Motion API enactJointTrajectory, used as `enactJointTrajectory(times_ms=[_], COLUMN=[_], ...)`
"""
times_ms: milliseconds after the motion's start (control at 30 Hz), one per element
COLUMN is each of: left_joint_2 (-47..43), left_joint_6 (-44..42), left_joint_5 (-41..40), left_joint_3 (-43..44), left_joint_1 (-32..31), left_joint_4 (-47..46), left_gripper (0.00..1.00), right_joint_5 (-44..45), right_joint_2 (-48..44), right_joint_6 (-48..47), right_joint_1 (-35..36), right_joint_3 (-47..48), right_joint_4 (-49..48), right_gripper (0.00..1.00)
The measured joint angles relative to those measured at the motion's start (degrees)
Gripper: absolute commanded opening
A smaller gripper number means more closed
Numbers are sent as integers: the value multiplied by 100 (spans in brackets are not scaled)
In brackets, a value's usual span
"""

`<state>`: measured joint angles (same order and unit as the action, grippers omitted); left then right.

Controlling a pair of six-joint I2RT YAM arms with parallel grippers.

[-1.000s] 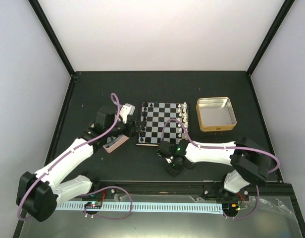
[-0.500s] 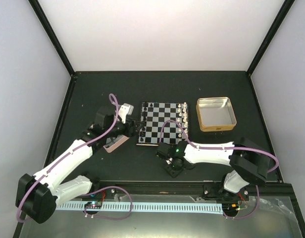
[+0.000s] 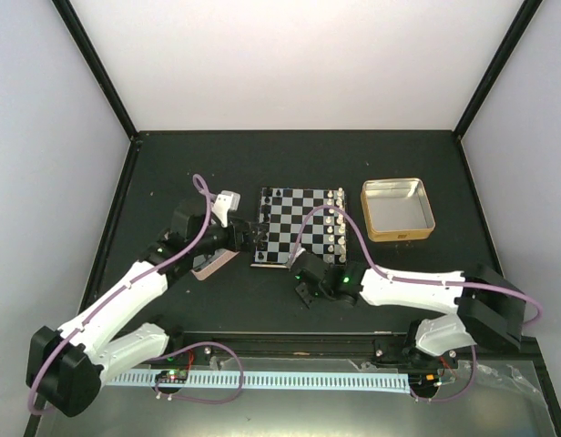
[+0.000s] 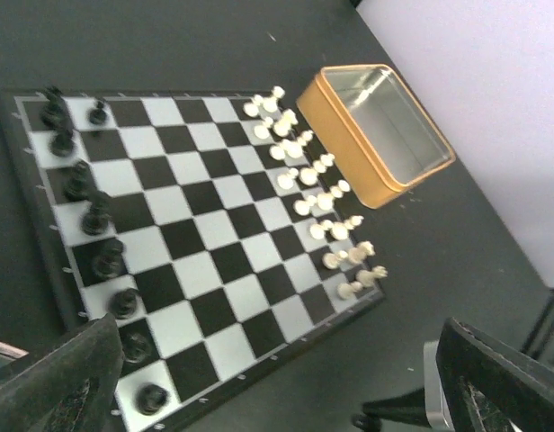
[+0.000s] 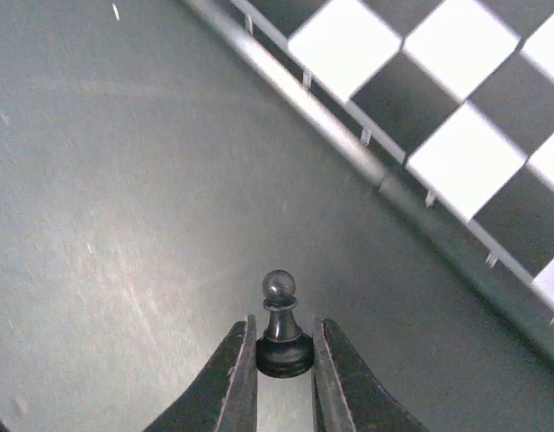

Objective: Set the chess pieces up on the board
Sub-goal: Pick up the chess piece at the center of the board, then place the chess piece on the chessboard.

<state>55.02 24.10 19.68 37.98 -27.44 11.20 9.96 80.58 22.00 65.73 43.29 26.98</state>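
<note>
The board (image 3: pixel 299 226) lies mid-table, seen closer in the left wrist view as the board (image 4: pixel 201 229). Several black chess pieces (image 4: pixel 104 261) stand along its left edge, and white pieces (image 4: pixel 313 180) fill its right side. In the air just off the board's near edge is one black pawn (image 5: pixel 279 297). My right gripper (image 5: pixel 282 324) is shut on the pawn's base and shows in the top view as the right gripper (image 3: pixel 303 293). My left gripper (image 3: pixel 252 235) hangs open at the board's left near corner, with nothing between its fingers (image 4: pixel 66 382).
A gold-rimmed square tin (image 3: pixel 398 209) sits to the right of the board, seen also as the gold tin (image 4: pixel 376 130). A pink-rimmed tin (image 3: pixel 213 264) lies under the left arm. The board's metal edge (image 5: pixel 349 148) crosses the right wrist view's upper right.
My left gripper has stayed open beside the board. My right arm has stretched left towards the board's near edge, and its fingers have closed on the black pawn.
</note>
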Motion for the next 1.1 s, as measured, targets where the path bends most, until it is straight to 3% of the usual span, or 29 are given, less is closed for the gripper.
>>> enactJointTrajectory(times_ms=[267, 600, 1100], left_joint_2=[634, 1792, 2275], left_joint_6=[376, 793, 1062], left_joint_5=[1349, 2599, 3327], left_joint_3=[-33, 17, 186], left_joint_1=[-2, -2, -2], left_joint_4=[-424, -422, -573], left_gripper=[98, 44, 2], right_joint_5=[407, 529, 544], right_joint_2=[-640, -791, -518], right_joint_6=[-645, -1032, -1165], right_joint_1=[-85, -151, -179], right_joint_3=[-627, -841, -863], right_joint_4=[-2124, -3628, -3821], right_gripper=[15, 15, 18])
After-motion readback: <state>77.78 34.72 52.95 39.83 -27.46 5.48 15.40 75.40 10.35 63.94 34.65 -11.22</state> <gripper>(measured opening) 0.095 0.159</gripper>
